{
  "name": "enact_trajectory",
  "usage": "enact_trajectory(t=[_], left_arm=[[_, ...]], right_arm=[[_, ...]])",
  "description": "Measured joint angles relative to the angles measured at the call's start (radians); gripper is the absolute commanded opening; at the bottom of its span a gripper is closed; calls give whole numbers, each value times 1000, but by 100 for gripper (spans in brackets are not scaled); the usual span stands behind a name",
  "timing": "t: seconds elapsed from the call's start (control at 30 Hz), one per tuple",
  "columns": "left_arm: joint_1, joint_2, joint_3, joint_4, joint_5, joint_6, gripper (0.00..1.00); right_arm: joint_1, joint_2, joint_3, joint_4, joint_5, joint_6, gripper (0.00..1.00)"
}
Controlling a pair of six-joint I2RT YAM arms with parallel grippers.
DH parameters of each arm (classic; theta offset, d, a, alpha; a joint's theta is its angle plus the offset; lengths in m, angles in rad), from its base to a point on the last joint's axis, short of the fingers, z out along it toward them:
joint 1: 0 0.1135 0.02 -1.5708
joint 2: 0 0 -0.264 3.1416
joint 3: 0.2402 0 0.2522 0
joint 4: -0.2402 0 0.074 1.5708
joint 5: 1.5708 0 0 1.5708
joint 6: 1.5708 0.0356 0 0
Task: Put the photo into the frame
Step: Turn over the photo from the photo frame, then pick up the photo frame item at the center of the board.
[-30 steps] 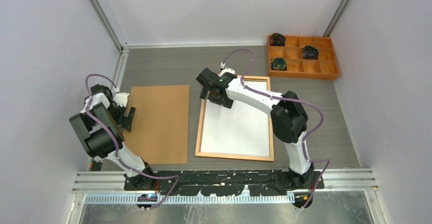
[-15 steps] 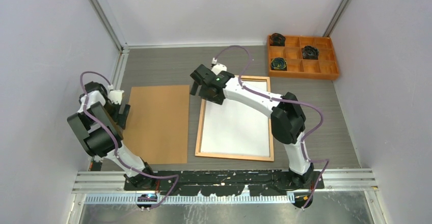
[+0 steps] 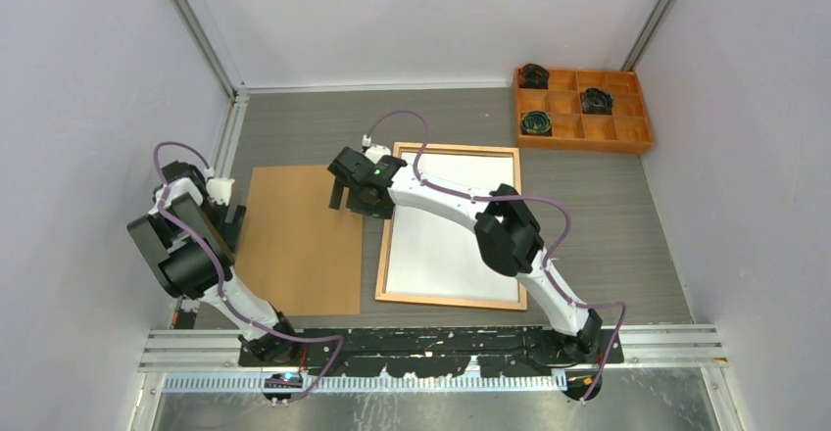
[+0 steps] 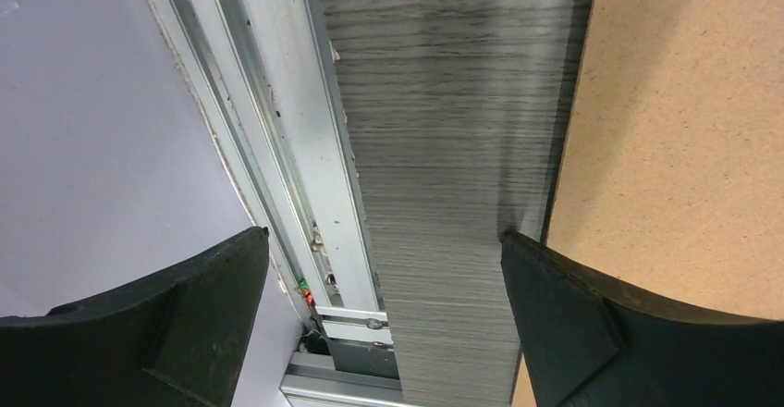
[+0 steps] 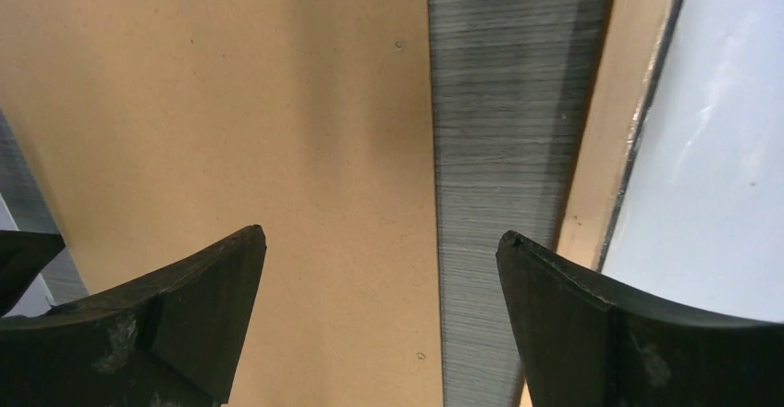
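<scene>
The orange-brown frame (image 3: pixel 385 255) lies flat at mid-table, and a plain white sheet (image 3: pixel 456 245) fills it. No printed side of the photo shows anywhere. My right gripper (image 3: pixel 348 199) is open and empty. It hangs over the top right corner of the brown backing board (image 3: pixel 299 240), just left of the frame. In the right wrist view my right gripper (image 5: pixel 381 240) spans the board (image 5: pixel 231 102) and the table strip, with the frame's rail (image 5: pixel 610 129) at right. My left gripper (image 3: pixel 235 225) is open and empty at the board's left edge (image 4: pixel 684 120).
An orange compartment tray (image 3: pixel 588 145) with dark round items (image 3: pixel 536 122) stands at the back right. An aluminium rail (image 4: pixel 277 83) and the left wall run close beside my left gripper (image 4: pixel 384 236). White walls enclose the table on three sides.
My right gripper has moved left, from over the frame's upper left corner to over the backing board's right edge. My left gripper has shifted slightly left, off the board's edge.
</scene>
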Motion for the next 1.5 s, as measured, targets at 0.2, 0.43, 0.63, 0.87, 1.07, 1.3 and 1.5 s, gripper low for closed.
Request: enact_trajectory(t=[0.2, 0.43, 0.63, 0.87, 1.07, 1.3, 1.5], left_arm=[[-17, -1, -7, 8, -27, -7, 96], [-26, -8, -13, 12, -40, -8, 95], [-33, -9, -15, 11, -31, -11, 92], [-76, -27, -50, 38, -69, -11, 88], [-89, -37, -60, 46, -80, -11, 85], [-89, -40, -63, 48, -76, -11, 83], [-89, -41, -63, 48, -75, -10, 82]], right_arm=[[3, 51, 39, -4, -40, 1, 100], [2, 126, 74, -3, -70, 7, 100], [1, 132, 76, 24, -102, 38, 100], [-4, 132, 66, 64, -160, 88, 100], [-16, 114, 25, 116, -209, 108, 100], [-54, 58, -92, 253, -281, 165, 100], [-81, 6, -127, 369, -310, 198, 100]])
